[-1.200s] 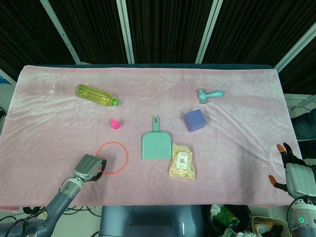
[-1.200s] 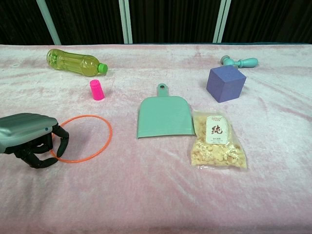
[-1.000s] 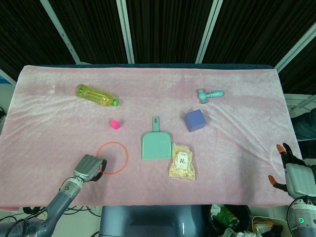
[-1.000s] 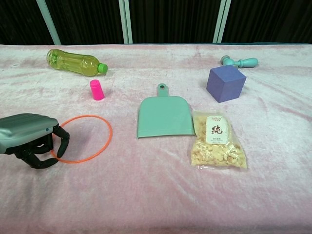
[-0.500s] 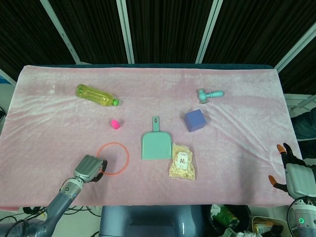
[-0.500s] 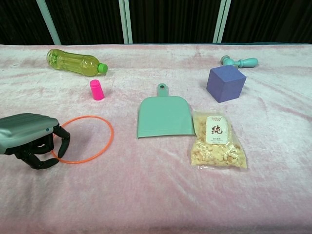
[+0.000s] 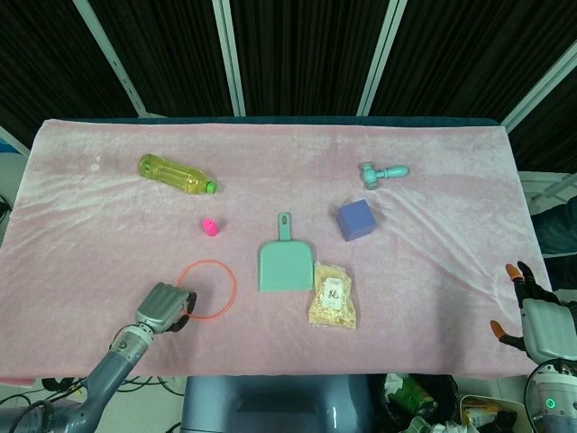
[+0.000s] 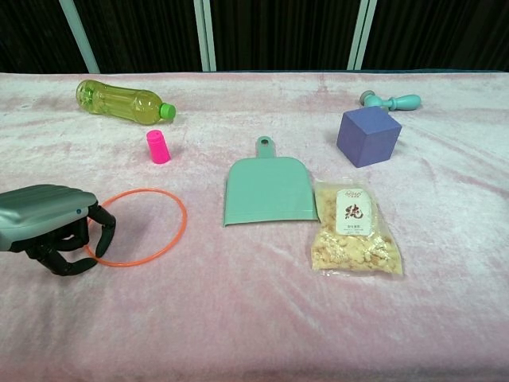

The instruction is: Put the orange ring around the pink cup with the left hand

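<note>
The orange ring [image 7: 235, 289] lies flat on the pink cloth at the front left; in the chest view the ring [image 8: 185, 220] shows as a thin oval. My left hand [image 7: 163, 308] sits at the ring's near-left edge, and its dark fingers [image 8: 102, 231] curl over the rim and grip it. The small pink cup [image 7: 210, 226] stands upright beyond the ring, apart from it, and in the chest view the cup [image 8: 158, 147] is behind the ring. My right hand [image 7: 534, 311] hovers off the table's front right corner, fingers spread and holding nothing.
A yellow bottle [image 8: 119, 101] lies at the back left. A teal dustpan [image 8: 266, 187] and a snack bag [image 8: 354, 229] sit right of the ring. A purple cube [image 8: 368, 137] and a teal toy hammer [image 8: 390, 101] are at the back right.
The ring's far side has slid slightly to the right while the left hand's fingers stay curled on its near edge. The right hand has not moved.
</note>
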Controlling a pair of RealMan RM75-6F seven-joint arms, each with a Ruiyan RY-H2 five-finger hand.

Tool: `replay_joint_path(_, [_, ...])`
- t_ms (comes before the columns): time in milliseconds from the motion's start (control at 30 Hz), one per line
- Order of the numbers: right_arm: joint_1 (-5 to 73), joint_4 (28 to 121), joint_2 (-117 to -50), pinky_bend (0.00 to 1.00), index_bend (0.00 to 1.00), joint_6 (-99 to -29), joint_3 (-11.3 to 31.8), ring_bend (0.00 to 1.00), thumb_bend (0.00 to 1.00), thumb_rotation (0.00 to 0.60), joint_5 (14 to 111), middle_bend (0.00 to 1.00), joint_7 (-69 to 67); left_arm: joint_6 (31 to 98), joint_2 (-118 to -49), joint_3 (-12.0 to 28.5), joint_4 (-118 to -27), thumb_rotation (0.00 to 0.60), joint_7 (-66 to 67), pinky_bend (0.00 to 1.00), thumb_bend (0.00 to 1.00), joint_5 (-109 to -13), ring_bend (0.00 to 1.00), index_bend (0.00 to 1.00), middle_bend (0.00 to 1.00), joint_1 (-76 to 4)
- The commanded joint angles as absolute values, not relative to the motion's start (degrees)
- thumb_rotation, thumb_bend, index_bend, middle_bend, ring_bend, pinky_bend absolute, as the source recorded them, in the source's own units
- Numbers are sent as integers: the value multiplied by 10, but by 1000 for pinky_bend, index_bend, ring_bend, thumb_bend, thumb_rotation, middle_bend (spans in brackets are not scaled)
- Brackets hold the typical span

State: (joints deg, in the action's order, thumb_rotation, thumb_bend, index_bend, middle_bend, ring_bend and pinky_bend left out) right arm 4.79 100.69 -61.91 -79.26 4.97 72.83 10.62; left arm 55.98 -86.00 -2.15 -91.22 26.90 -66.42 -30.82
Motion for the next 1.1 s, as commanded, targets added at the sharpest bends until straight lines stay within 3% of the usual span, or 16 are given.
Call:
replay_joint_path(33, [48, 1007, -619, 248, 14, -792, 50, 213, 181, 600, 728, 23, 106, 566, -861, -18, -914, 600, 262, 1000, 479, -669, 975, 677, 975, -306])
replay_joint_path(633, [48, 1008, -619, 248, 15, -792, 51, 213, 181, 600, 725, 23, 106, 614, -844, 3, -933, 600, 218, 1000, 479, -721, 978, 689, 981, -297])
replay_joint_path(867, [48, 1008, -619, 248, 15, -791, 51, 213, 180, 600, 724, 23, 107, 604, -836, 55, -935, 600, 236, 1000, 479, -693, 978, 692, 981, -328])
replay_joint_path(1100, [48, 1008, -620, 248, 14, -792, 51, 214, 180, 600, 724, 23, 107, 551, -846, 112, -905, 600, 281, 1000, 480, -591, 978, 693, 981, -381])
